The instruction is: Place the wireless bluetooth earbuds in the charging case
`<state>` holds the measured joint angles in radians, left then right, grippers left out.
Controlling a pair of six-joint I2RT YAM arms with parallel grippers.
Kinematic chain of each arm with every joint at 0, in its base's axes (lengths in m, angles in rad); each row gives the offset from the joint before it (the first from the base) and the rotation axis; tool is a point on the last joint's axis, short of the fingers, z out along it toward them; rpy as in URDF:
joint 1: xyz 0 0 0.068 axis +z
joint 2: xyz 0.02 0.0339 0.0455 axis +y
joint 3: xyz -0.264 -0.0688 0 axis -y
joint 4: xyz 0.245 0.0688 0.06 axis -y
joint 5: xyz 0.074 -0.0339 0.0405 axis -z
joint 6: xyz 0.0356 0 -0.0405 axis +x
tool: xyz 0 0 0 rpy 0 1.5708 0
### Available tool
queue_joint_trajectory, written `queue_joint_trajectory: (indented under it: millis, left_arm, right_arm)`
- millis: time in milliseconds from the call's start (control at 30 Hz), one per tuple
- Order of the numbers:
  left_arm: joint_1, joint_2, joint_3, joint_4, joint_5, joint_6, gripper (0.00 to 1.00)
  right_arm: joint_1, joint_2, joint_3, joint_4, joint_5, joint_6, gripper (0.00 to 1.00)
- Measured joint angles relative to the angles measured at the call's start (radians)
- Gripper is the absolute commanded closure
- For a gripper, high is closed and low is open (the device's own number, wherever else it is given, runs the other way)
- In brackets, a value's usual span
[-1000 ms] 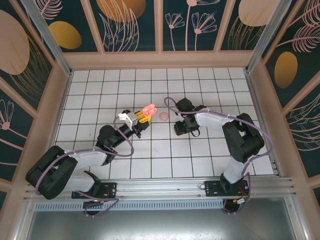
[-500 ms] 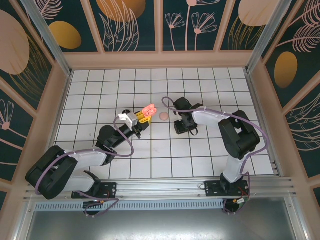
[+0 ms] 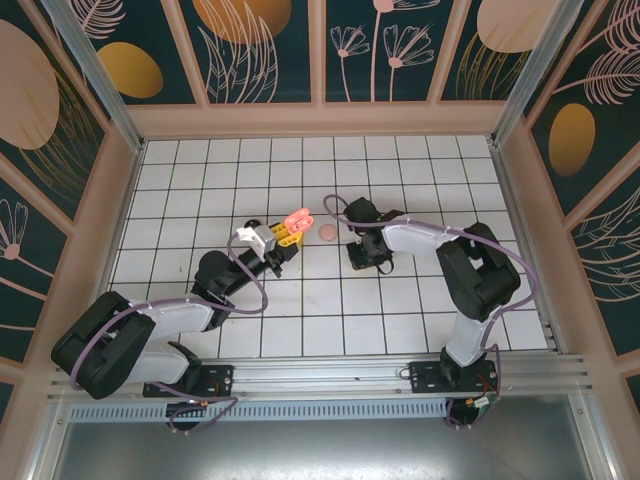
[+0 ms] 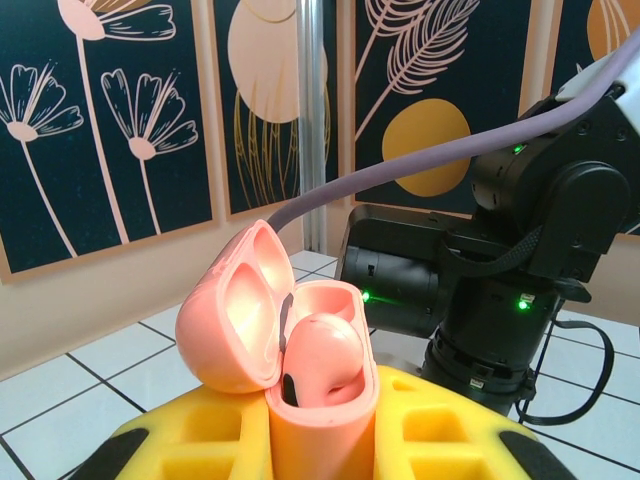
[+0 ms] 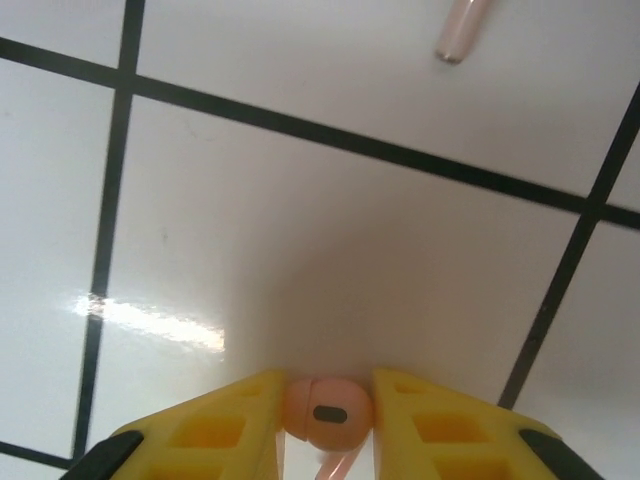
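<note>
Left gripper (image 3: 284,236), at nine o'clock from the right arm's wrist, is clamped narrowly on the pink charging case (image 4: 322,430). The case stands upright with its lid (image 4: 235,320) swung open toward ten o'clock and one seated earbud (image 4: 325,355) in its well. Right gripper (image 5: 328,392) points down at the tiled floor (image 5: 300,200), jaws drawn in with both yellow fingers touching a pink earbud (image 5: 330,410); a loose earbud stem (image 5: 458,30) lies apart at one o'clock.

Glossy white tiles (image 5: 300,250) mirror light; the coral case (image 4: 320,420) and earbud (image 5: 328,408) look smooth matt plastic.
</note>
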<state>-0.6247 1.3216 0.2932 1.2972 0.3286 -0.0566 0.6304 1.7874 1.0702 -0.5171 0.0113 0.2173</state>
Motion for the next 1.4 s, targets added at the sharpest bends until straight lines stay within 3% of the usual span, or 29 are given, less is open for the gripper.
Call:
queue_joint_trajectory:
  millis: [267, 567, 733, 900, 1100, 1400]
  left_arm:
    - [0.000, -0.002, 0.000, -0.005, 0.000, 0.000, 1.00]
    - [0.000, -0.039, 0.001, -0.048, 0.004, 0.007, 1.00]
    - [0.000, -0.054, 0.023, -0.084, 0.013, 0.016, 1.00]
    - [0.000, -0.057, 0.071, -0.112, 0.035, 0.020, 1.00]
    - [0.000, -0.047, 0.141, -0.129, 0.057, 0.022, 1.00]
    - [0.000, 0.016, 0.232, -0.135, 0.080, 0.021, 1.00]
  right_arm:
    - [0.035, -0.042, -0.007, -0.008, 0.034, 0.060, 0.75]
    - [0.035, -0.280, 0.070, -0.006, 0.080, 0.047, 0.74]
    - [0.035, -0.427, 0.137, 0.100, 0.065, -0.018, 0.72]
    - [0.035, -0.547, 0.143, 0.275, 0.013, -0.103, 0.71]
    - [0.035, -0.579, 0.146, 0.450, -0.091, -0.172, 0.71]
    - [0.035, -0.576, 0.146, 0.549, -0.238, -0.167, 0.72]
